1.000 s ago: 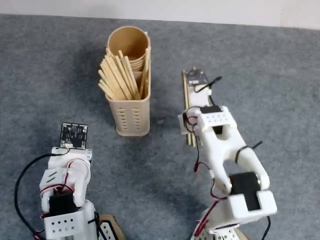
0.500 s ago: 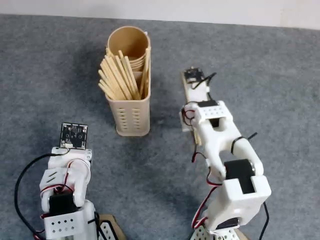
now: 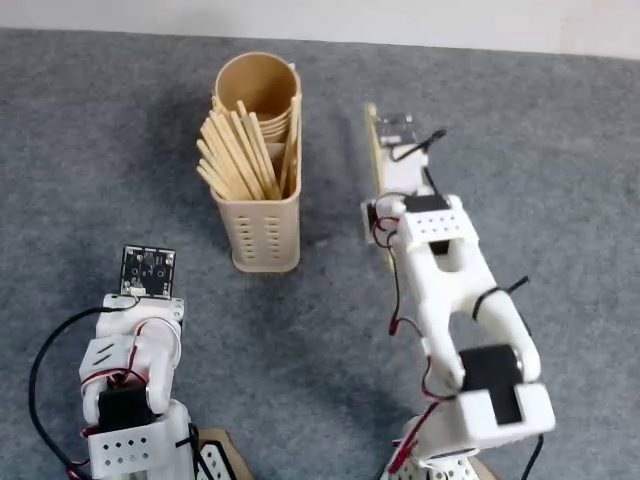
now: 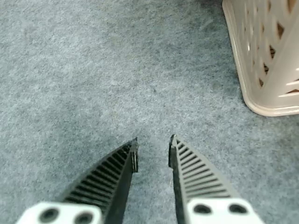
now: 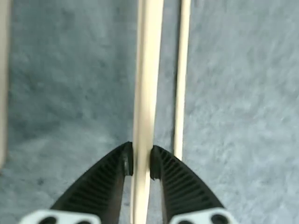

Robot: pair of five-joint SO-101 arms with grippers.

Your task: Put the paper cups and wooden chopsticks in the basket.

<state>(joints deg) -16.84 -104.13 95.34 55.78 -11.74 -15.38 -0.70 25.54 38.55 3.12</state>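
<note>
Starting at the right pincer (image 5: 141, 156), its jaws are seen clenched on a wooden chopstick (image 5: 148, 70), gripped partway along its length, with the stick running straight out ahead between the fingertips. A second chopstick (image 5: 181, 70) lies just beside it and parallel on the grey bench (image 5: 243, 93), outside the jaws. Whether the gripped stick has been lifted off the bench cannot be told.

From above, the gripped stick's long axis (image 3: 372, 135) is seen to run from the near edge toward the far edge of the bench, in line with the right arm.

The basket (image 3: 264, 230) stands toward the far edge, left of the bench's middle, so it lies to the left of the right pincer and apart from it. It is already loaded with a sheaf of chopsticks (image 3: 238, 155) and with paper cups (image 3: 258, 85) nested at its far end.

The left pincer (image 4: 153, 149) is held released, jaws parted over bare bench near the near-left corner, with the basket's base close ahead of it.

The coming move is judged to belong to the right arm: the stick would have to be carried leftward and raised above the basket's rim. Being long and held near one part only, it may swing or catch on the sheaf already inside.
</note>
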